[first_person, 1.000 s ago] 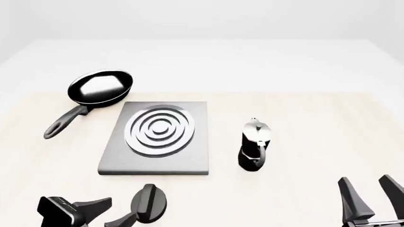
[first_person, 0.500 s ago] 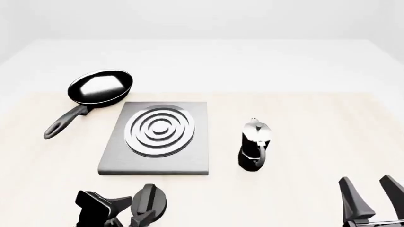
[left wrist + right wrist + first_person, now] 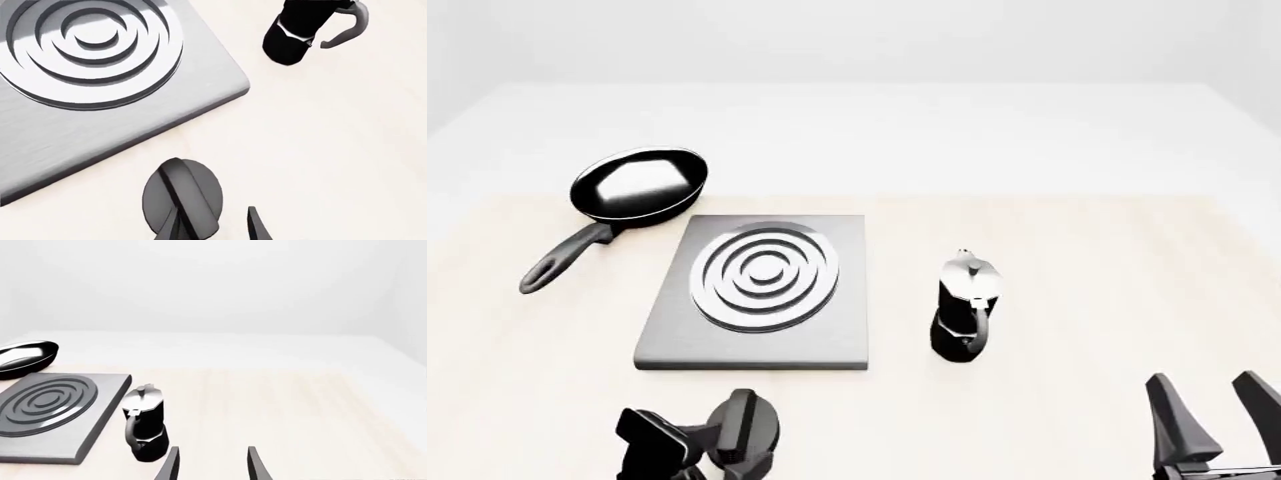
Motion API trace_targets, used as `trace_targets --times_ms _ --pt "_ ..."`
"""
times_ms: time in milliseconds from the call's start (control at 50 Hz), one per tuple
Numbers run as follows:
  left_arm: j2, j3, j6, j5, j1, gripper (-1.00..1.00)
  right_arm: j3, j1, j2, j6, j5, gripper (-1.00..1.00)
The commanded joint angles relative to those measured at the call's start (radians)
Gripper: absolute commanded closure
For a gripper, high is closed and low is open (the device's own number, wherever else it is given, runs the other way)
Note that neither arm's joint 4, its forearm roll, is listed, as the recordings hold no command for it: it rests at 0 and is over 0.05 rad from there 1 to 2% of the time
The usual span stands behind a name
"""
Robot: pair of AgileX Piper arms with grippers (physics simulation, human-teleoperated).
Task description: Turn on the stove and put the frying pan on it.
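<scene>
The stove [image 3: 767,280] is a dark-grey slab with a ringed burner, lying left of the table's middle. Behind it to the left rests the frying pan [image 3: 641,184], its handle pointing toward the near left. A black oval knob [image 3: 745,428] lies in front of the stove. My left gripper [image 3: 727,458] hovers right at the knob, open. In the left wrist view the knob [image 3: 183,200] lies partly between the fingers, one fingertip [image 3: 170,226] over it. My right gripper [image 3: 1208,420] stands open and empty at the near right.
A black-and-silver moka pot [image 3: 965,305] stands upright just right of the stove, also seen ahead of the right gripper [image 3: 212,464] as the moka pot [image 3: 145,425]. The table's front edge is close behind both grippers.
My left gripper has moved rightward from the near-left corner until it sits at the knob. The right arm has barely moved. Pan, stove and moka pot are where they were.
</scene>
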Motion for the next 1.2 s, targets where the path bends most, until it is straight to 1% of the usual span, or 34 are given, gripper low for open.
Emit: trace_targets --times_ms 20,120,160,180,240,280,300,360,400,440,460,480,520,540,560,580,620,640,680,720,760,800,900,920,1020,1040,1180,1200 --pt "-0.012 -0.005 -0.014 0.006 -0.052 -1.0 0.0 -0.007 -0.001 0.002 0.002 -1.0" --pt "-0.052 -0.013 -0.023 0.045 -0.091 -1.0 0.0 -0.008 -0.002 0.003 0.002 -1.0" --pt "-0.077 -0.019 -0.035 0.071 -0.117 -1.0 0.0 -0.009 -0.002 0.004 0.002 -1.0" --pt "-0.089 -0.024 -0.029 0.083 -0.13 -1.0 0.0 -0.01 -0.002 0.004 0.002 -1.0" --pt "-0.153 -0.042 -0.039 0.152 -0.162 -1.0 0.0 -0.012 -0.002 0.004 0.003 -1.0" --pt "-0.168 -0.047 -0.038 0.167 -0.174 -1.0 0.0 -0.011 -0.002 0.005 0.003 -1.0" --pt "-0.204 -0.059 -0.039 0.206 -0.198 -1.0 0.0 -0.013 -0.002 0.007 0.003 -1.0" --pt "-0.237 -0.07 -0.04 0.242 -0.219 -1.0 0.0 -0.013 -0.002 0.007 0.003 -1.0" --pt "-0.298 -0.096 -0.04 0.313 -0.24 -1.0 0.0 -0.014 -0.002 0.008 0.003 -1.0" --pt "-0.332 -0.112 -0.024 0.353 -0.247 -1.0 0.0 -0.013 -0.002 0.007 0.004 -1.0" --pt "-0.361 -0.123 -0.03 0.385 -0.259 -1.0 0.0 -0.011 -0.002 0.008 0.004 -1.0" --pt "-0.363 -0.123 -0.03 0.388 -0.259 -1.0 0.0 -0.011 -0.002 0.008 0.004 -1.0" --pt "-0.452 -0.151 -0.016 0.481 -0.269 -1.0 0.0 -0.011 -0.002 0.009 0.003 -1.0" --pt "-0.48 -0.159 -0.015 0.51 -0.272 -1.0 0.0 -0.01 -0.003 0.008 0.003 -1.0" --pt "-0.481 -0.16 -0.015 0.512 -0.272 -1.0 0.0 -0.01 -0.003 0.008 0.003 -1.0" --pt "-0.528 -0.173 0.002 0.558 -0.268 -1.0 0.0 -0.011 -0.002 0.009 0.003 -1.0" --pt "-0.592 -0.196 0.001 0.626 -0.267 -1.0 0.0 -0.011 -0.002 0.008 0.001 -1.0" --pt "-0.634 -0.211 0.018 0.669 -0.261 -1.0 0.001 -0.011 -0.004 0.01 0.001 -1.0" --pt "-0.697 -0.238 0.028 0.74 -0.253 -1.0 0.001 -0.01 -0.004 0.01 -0.001 -1.0" --pt "-0.742 -0.26 0.05 0.793 -0.243 -1.0 0.001 -0.009 -0.004 0.01 -0.001 -1.0" --pt "-0.79 -0.289 0.053 0.854 -0.235 -1.0 0.001 -0.007 -0.004 0.01 -0.003 -1.0" --pt "-0.808 -0.299 0.063 0.877 -0.228 -1.0 0.001 -0.007 -0.004 0.01 -0.003 -1.0" --pt "-0.891 -0.355 0.098 0.993 -0.194 -1.0 0.0 -0.006 -0.004 0.01 -0.007 -1.0" --pt "-0.922 -0.371 0.11 1.026 -0.172 -1.0 0.0 -0.004 -0.004 0.009 -0.008 -1.0" --pt "-1.003 -0.417 0.139 1.132 -0.116 -1.0 0.0 0.001 -0.004 0.009 -0.01 -1.0" --pt "-1.003 -0.417 0.139 1.133 -0.116 -1.0 0.0 0.001 -0.004 0.009 -0.01 -1.0" --pt "-1.08 -0.478 0.189 1.264 0.026 -1.0 -0.008 0.008 -0.004 0.007 -0.011 -1.0" --pt "-1.084 -0.485 0.186 1.274 0.044 -1.0 -0.009 0.009 -0.004 0.007 -0.011 -1.0"
